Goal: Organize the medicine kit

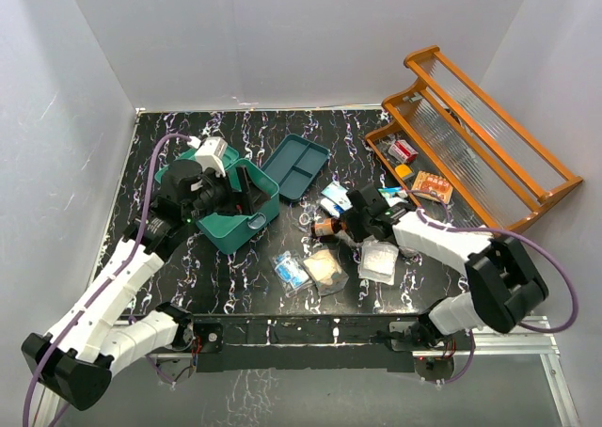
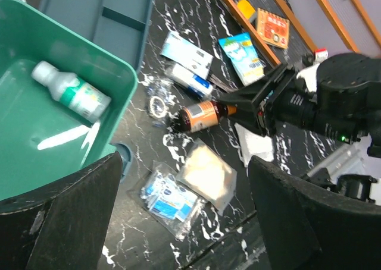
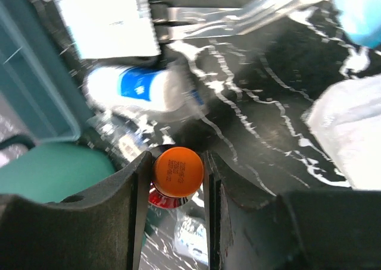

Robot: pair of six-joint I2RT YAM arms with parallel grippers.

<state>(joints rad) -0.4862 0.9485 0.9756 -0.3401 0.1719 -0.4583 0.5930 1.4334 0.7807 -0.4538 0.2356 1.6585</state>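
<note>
Medicine kit [image 1: 243, 231] rim beside left hand [image 1: 237, 192]

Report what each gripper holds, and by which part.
The right gripper clamps the brown bottle by its orange cap. The left gripper is open above the medicine kit, holding nothing.

teal-green plastic medicine kit box [image 1: 235, 229] sits left, white plastic bottle [image 2: 71, 91] lying in it. flat dark-teal divided tray [image 1: 294, 166] just behind-right of kit. orange wooden rack [image 1: 480, 135] far right. brown orange-capped bottle [image 2: 202, 114] mid-table in my right gripper [image 3: 177, 166], clear sachets [image 1: 293, 270] in front.
</note>
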